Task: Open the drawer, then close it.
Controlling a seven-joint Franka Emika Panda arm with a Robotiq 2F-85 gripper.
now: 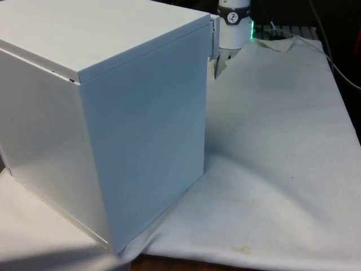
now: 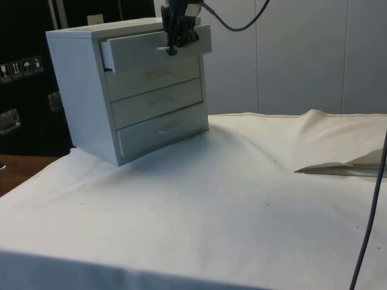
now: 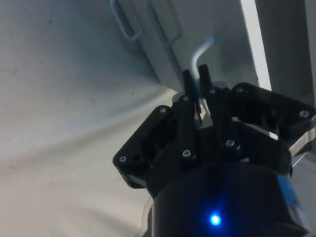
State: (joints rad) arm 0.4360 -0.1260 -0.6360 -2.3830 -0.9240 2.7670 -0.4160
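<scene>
Top drawer [image 2: 151, 51] of the white chest of drawers [image 2: 130, 96] stands pulled out a little from the chest's front, while the three drawers beneath it sit flush. My gripper [image 3: 196, 79] is clamped on its thin metal handle [image 3: 201, 52], my two fingers pressed close on either side of the wire. The chest sits on the white cloth [image 2: 242, 199] near the table's far corner, turning its plain back and side [image 1: 141, 130] to the front view.
</scene>
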